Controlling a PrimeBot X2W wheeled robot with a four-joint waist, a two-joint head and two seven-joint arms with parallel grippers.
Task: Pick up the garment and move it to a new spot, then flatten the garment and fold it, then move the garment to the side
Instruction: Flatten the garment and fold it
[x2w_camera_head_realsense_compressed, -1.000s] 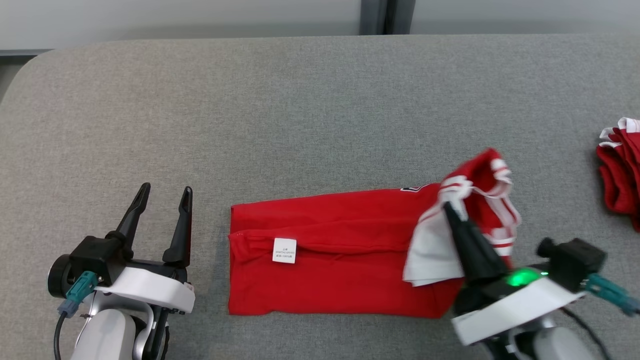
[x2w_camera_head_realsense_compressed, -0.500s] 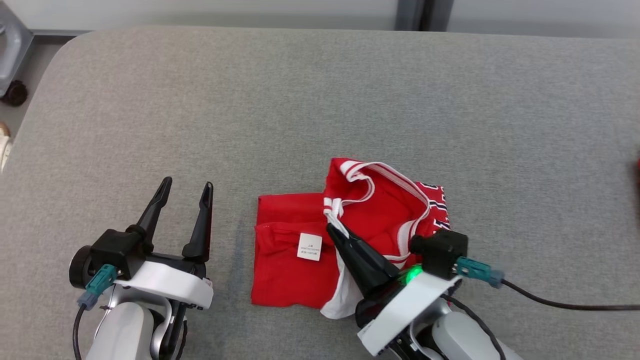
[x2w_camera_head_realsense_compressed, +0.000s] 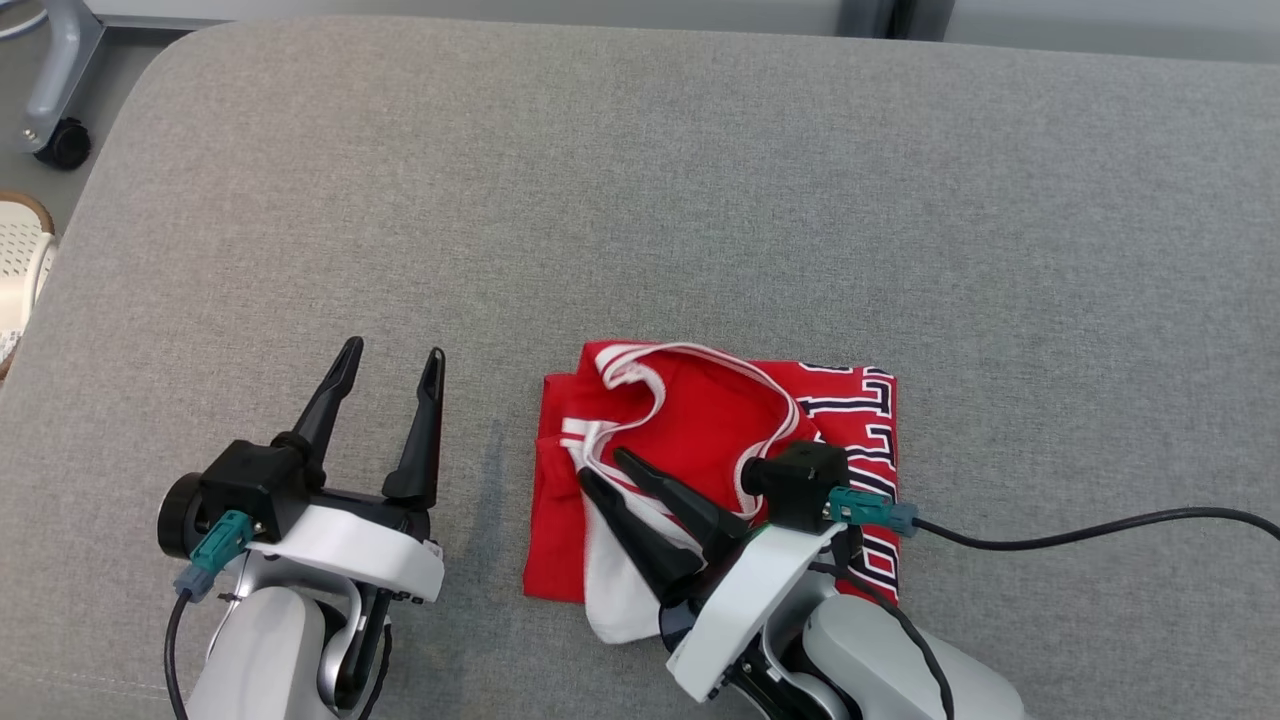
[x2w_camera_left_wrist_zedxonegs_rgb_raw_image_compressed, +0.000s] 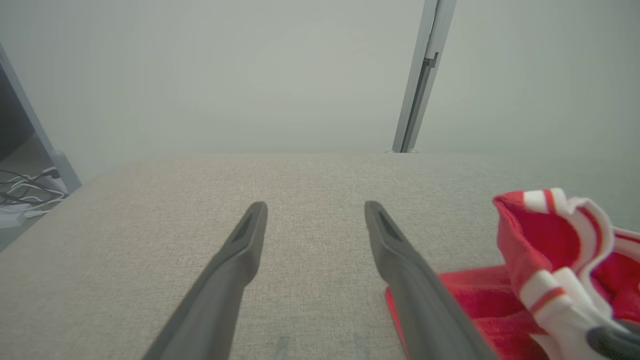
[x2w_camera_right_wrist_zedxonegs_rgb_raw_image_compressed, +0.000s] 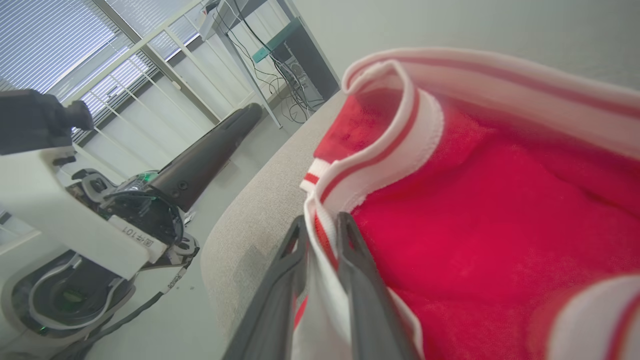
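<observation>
Garment (x2w_camera_head_realsense_compressed: 700, 435): red with white trim, now doubled over into a short stack on the bench (x2w_camera_head_realsense_compressed: 640, 200); a second ago its right end was already lifted and being folded over. Right gripper (x2w_camera_head_realsense_compressed: 602, 465): jaws, then pinched together, now slightly parted, with white trim between them. Left gripper (x2w_camera_head_realsense_compressed: 393, 350): jaws wide apart, beside the garment, not touching it.

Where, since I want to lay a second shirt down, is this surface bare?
Bare: the far half of the grey surface beyond the red garment, and right of it, save a black cable. Crowded: near edge, left gripper to right gripper.
</observation>
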